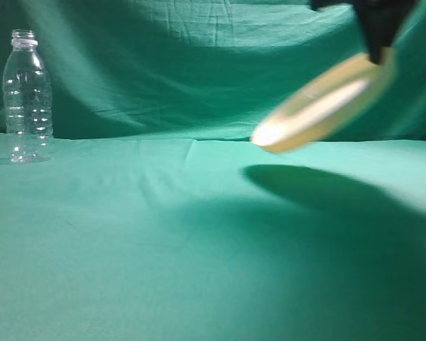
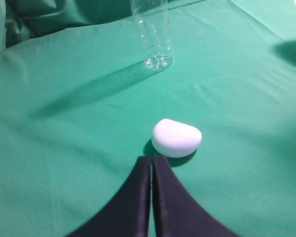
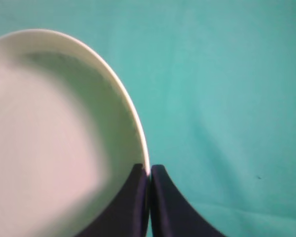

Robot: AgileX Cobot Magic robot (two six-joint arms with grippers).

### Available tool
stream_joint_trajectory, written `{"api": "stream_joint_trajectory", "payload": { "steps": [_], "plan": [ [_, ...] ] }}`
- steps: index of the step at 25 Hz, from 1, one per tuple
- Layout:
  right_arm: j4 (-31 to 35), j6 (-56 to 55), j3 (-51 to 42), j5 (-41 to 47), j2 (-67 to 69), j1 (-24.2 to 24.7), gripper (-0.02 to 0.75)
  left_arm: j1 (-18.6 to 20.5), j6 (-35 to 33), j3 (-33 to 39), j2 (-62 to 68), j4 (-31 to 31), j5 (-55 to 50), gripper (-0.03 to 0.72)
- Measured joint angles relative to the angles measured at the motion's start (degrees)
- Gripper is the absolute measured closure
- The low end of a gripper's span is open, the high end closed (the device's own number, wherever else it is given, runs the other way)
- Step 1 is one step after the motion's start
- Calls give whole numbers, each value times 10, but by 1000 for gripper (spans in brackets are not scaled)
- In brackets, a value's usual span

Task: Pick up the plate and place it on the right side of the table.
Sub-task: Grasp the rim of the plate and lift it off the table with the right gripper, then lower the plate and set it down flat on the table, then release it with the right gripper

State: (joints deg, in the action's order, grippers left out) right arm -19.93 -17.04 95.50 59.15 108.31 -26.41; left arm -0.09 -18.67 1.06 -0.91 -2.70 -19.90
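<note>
The cream-yellow plate (image 1: 323, 106) hangs tilted in the air above the right half of the teal table (image 1: 163, 234), its shadow on the cloth below. My right gripper (image 1: 378, 50) is shut on the plate's upper right rim. In the right wrist view the plate (image 3: 54, 133) fills the left side and the gripper (image 3: 149, 170) pinches its rim. My left gripper (image 2: 151, 160) is shut and empty, low over the table just in front of a white rounded object (image 2: 176, 138). It is out of the exterior view.
A clear ribbed bottle (image 1: 27, 96) stands upright at the far left; it also shows in the left wrist view (image 2: 152, 34). A wrinkled green backdrop (image 1: 199, 64) hangs behind the table.
</note>
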Motion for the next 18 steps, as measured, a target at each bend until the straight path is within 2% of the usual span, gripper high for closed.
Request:
{"api": "stream_joint_trajectory", "payload": {
  "steps": [5,10,15,17,18],
  "plan": [
    [-2,-5,-150,-55,-62,110,738,0,0,0,0,0,0,688],
    [-2,-15,-250,-125,-71,183,738,0,0,0,0,0,0,688],
    [-1,-16,-298,-196,-62,211,738,0,0,0,0,0,0,688],
    [4,-16,-302,-205,-49,212,687,0,0,0,0,0,0,688],
    [12,-16,-305,-210,-43,212,633,0,0,0,0,0,0,688]
  ]
}}
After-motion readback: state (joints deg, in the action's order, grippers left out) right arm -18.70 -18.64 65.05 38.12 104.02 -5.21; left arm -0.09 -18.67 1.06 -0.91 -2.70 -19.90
